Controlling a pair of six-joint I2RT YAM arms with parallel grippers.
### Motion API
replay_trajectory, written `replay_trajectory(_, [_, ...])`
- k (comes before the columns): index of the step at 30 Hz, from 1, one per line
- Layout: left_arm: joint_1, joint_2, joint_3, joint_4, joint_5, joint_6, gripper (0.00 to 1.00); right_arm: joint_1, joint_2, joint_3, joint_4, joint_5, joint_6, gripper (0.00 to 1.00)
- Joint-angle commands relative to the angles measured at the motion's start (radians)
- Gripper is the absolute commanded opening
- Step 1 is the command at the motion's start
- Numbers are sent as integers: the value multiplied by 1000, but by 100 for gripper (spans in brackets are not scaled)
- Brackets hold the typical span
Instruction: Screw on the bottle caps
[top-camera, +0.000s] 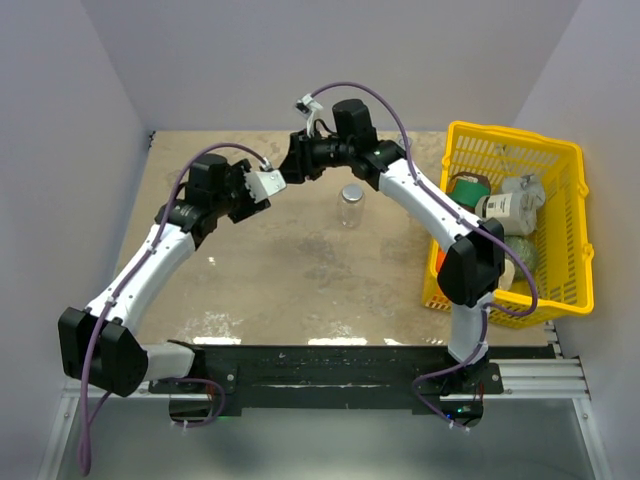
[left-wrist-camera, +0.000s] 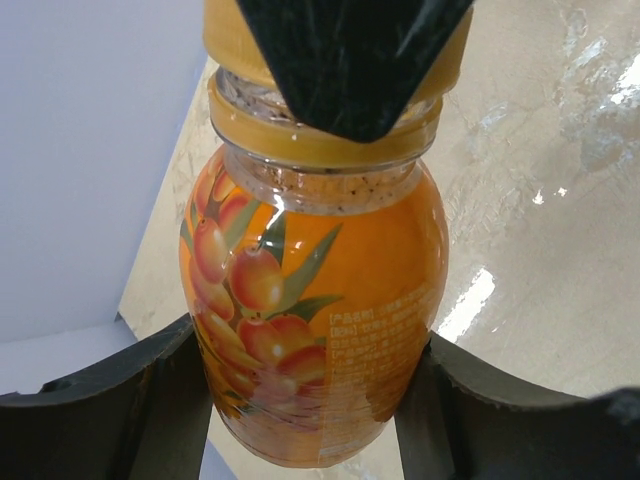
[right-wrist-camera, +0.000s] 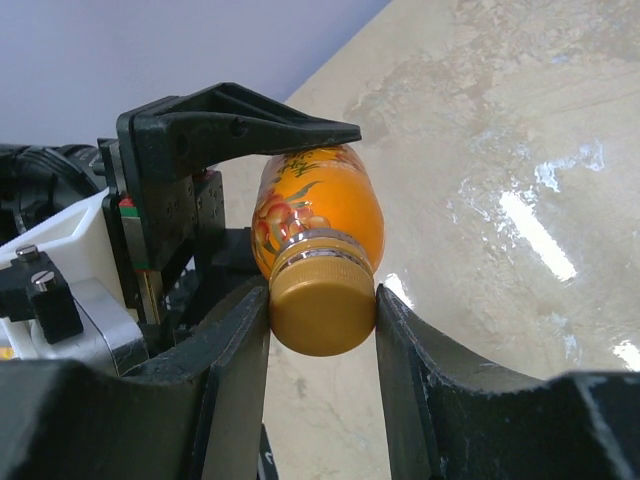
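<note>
My left gripper (left-wrist-camera: 305, 400) is shut on the body of the orange bottle (left-wrist-camera: 315, 300), holding it tilted above the table. My right gripper (right-wrist-camera: 322, 310) is shut on the brownish-orange cap (right-wrist-camera: 322, 305), which sits on the bottle's neck (right-wrist-camera: 318, 250). In the top view the two grippers meet at the back of the table (top-camera: 283, 172), and the bottle is hidden between them. The clear bottle (top-camera: 351, 205) stands upright on the table with a silver-grey cap on its top.
A yellow basket (top-camera: 570, 290) at the right holds a green-lidded container (top-camera: 470, 187) and white containers (top-camera: 515, 205). Grey walls close in the table at the back and both sides.
</note>
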Motion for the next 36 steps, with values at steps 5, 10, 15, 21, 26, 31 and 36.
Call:
replay_trajectory(5, [-26,-79,7,222,54,-54,0,-8,62,-15,-39,36,64,0])
replay_trajectory(10, [-26,-66,4,174,98,-65,0,-21,65,0,-37,52,67,0])
replay_trajectory(15, [-23,-88,-33,134,187,-91,0,-51,51,51,-28,33,77,58])
replay_trajectory(21, [-20,-103,-101,119,276,-97,0,-152,31,175,-39,25,125,79])
replay_trajectory(26, [-16,-92,-105,110,397,-106,0,-200,4,172,-17,-1,117,80])
replay_trajectory(31, [-16,-68,-61,38,509,-95,0,-252,-100,65,-4,-241,-181,80])
replay_trajectory(36, [-16,-14,22,-116,603,-10,0,-246,-335,-139,-126,-355,-861,86])
